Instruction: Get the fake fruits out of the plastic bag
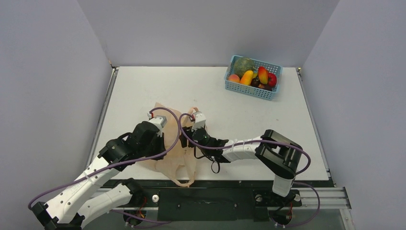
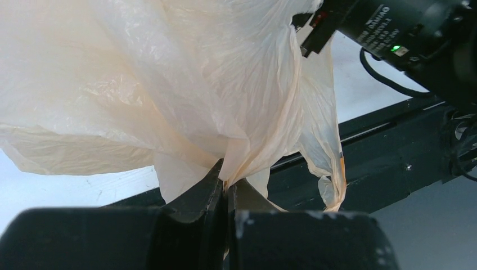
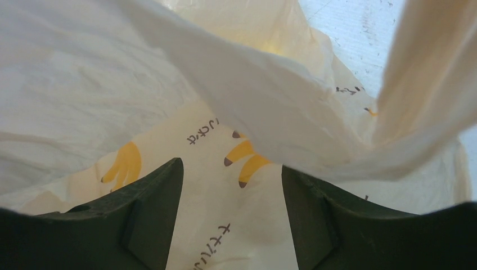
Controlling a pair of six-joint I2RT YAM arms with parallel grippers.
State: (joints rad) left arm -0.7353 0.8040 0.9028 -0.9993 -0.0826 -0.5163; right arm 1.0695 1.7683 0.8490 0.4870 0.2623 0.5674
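Dark fingers [image 2: 197, 208] of the left gripper [image 2: 226, 184] fill the bottom of the left wrist view, pressed together on a narrow fold of the plastic bag [image 2: 169, 84]. The film gathers into that pinch and fans out above it in wrinkled sheets.

Just as close in the right wrist view, the right gripper [image 3: 232, 191] holds its two fingers [image 3: 149, 219] wide apart with nothing between them, aimed at the bag. The film is thin, translucent and pale peach-cream, printed with small yellow banana marks and dark lettering. One handle crosses the right of that view as a broad band.

From above, the bag lies crumpled on the white table [image 1: 215, 100] close to the near edge, between the two grippers. Its long axis runs roughly near to far: one handle loop points toward the arm bases and reaches the table's edge, and the other sits at the far end.

Well apart, at the far right of the table, a blue basket [image 1: 249, 91] holds the melon [image 1: 244, 64], the slanting banana [image 1: 247, 76], the mango [image 1: 263, 74] and the dark plum [image 1: 256, 82]. Beside them are a peach-coloured fruit [image 1: 233, 77] and a red fruit [image 1: 272, 79].
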